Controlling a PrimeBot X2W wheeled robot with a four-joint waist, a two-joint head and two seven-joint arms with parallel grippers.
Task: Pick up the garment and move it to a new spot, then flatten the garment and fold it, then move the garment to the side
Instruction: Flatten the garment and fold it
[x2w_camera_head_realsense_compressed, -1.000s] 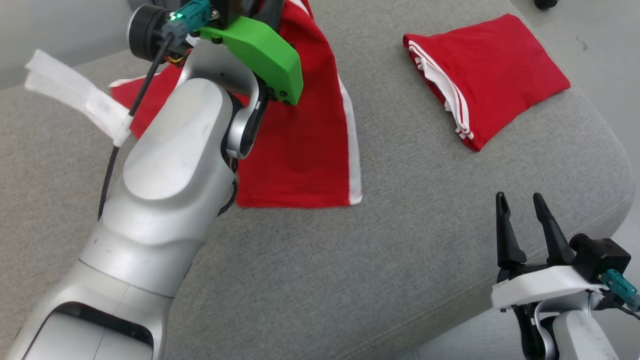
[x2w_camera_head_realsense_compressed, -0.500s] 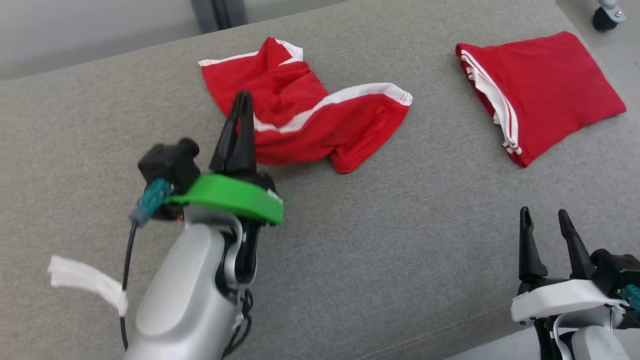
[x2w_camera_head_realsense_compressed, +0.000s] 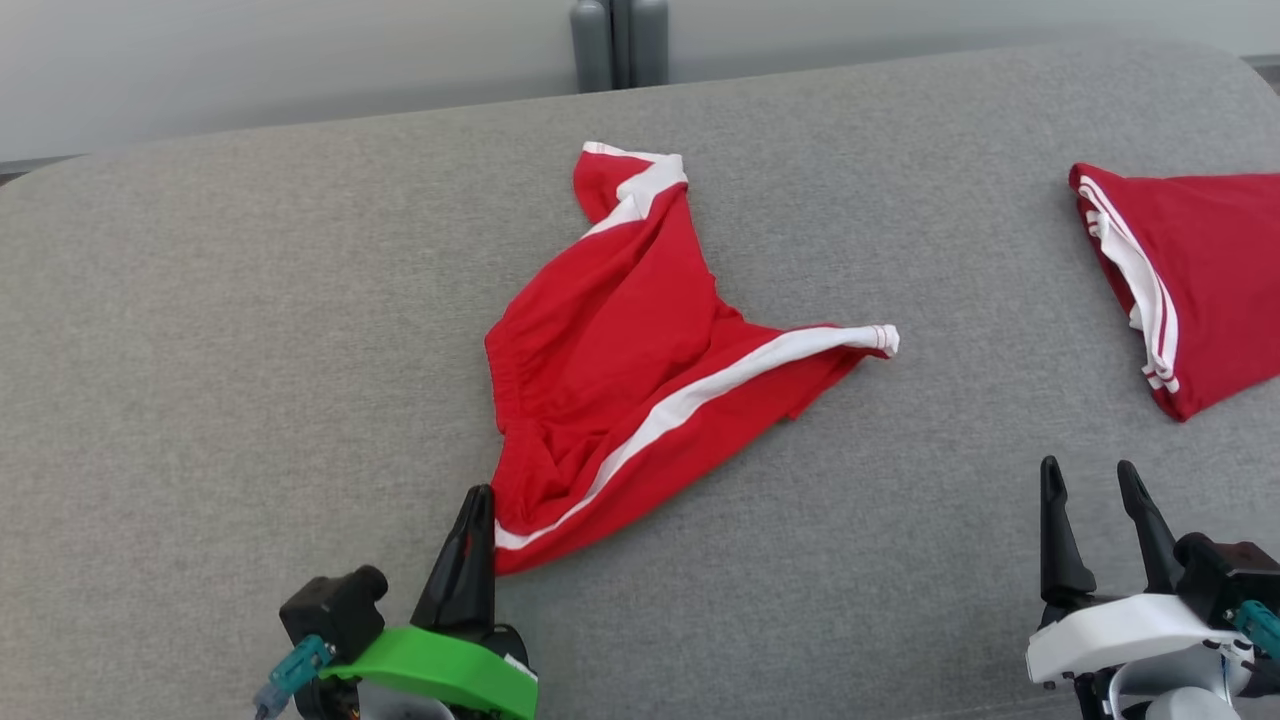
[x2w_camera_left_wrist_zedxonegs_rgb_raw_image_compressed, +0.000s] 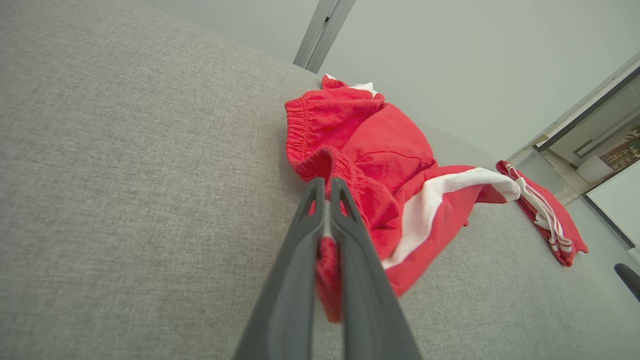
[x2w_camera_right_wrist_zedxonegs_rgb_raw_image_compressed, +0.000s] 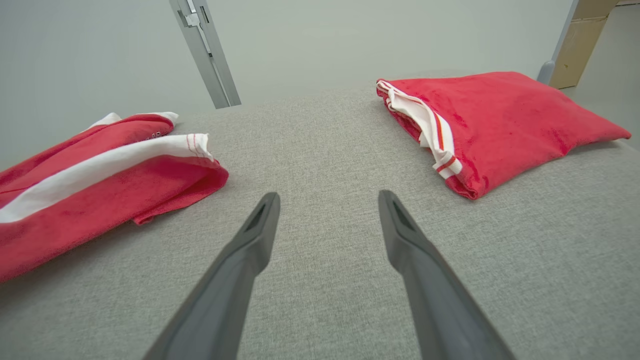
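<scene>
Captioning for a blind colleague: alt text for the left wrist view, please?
The left tool, closed, pinches an edge of crumpled red shorts with a white side stripe lying on a grey fabric surface. A folded red garment lies beyond them.

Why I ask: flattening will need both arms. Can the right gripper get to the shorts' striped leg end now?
Probably yes. The right gripper stands open, with bare grey cushion between it and the shorts' striped leg end; the folded garment lies off to the side.
</scene>
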